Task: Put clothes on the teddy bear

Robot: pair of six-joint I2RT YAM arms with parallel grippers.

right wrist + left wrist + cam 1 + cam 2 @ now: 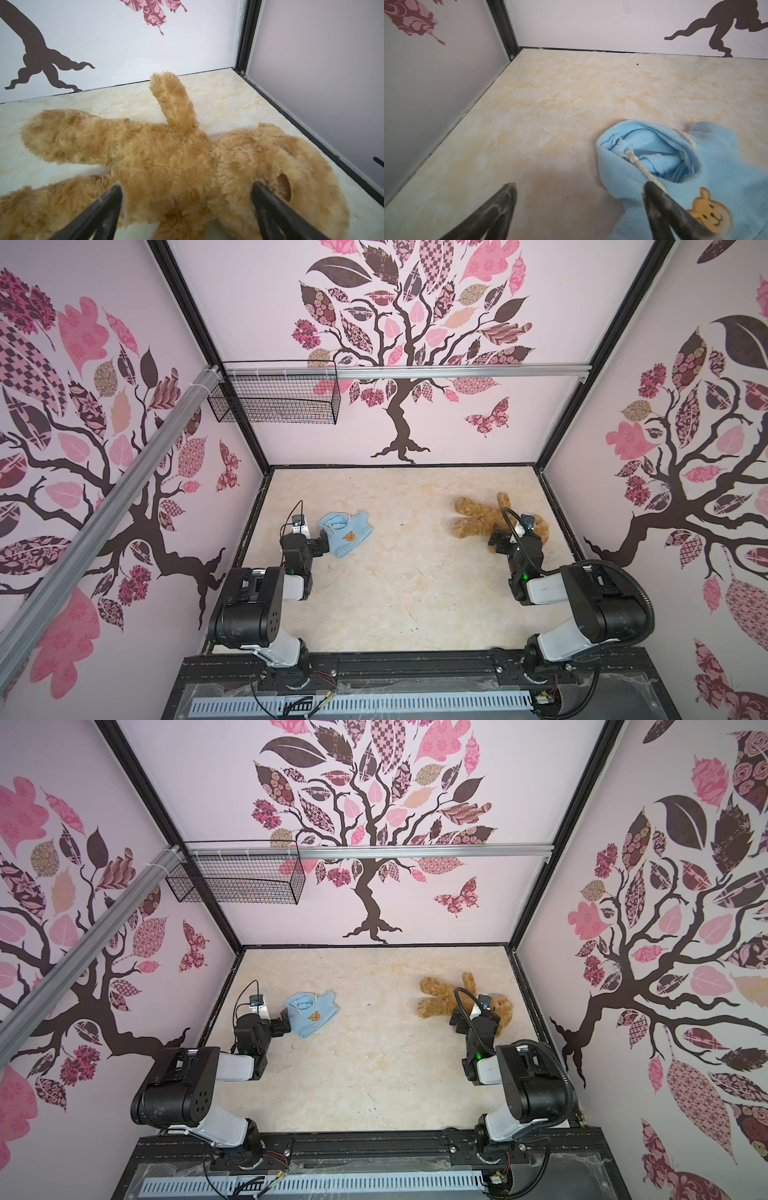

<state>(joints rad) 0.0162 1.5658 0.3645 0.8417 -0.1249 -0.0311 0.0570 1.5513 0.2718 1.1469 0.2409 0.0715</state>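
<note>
The teddy bear (473, 514) (436, 994) is golden-brown and fluffy. It lies flat at the right of the floor, legs toward the middle and head toward the right wall. My right gripper (500, 540) (461, 1020) is open just above it. In the right wrist view the teddy bear (166, 158) fills the frame, and the right gripper (187, 186) straddles its torso, holding nothing. A light-blue shirt (347, 533) (311, 1013) with an orange bear emblem lies at the left. My left gripper (323, 546) (286, 1026) (579, 185) is open at the shirt (708, 158), one finger over its edge and the other over bare floor.
A black wire basket (274, 400) (237, 880) hangs from the rail at the back left. The right wall's black frame (311, 133) runs close behind the bear's head. Marbled beige floor (395, 580) spreads between the two arms.
</note>
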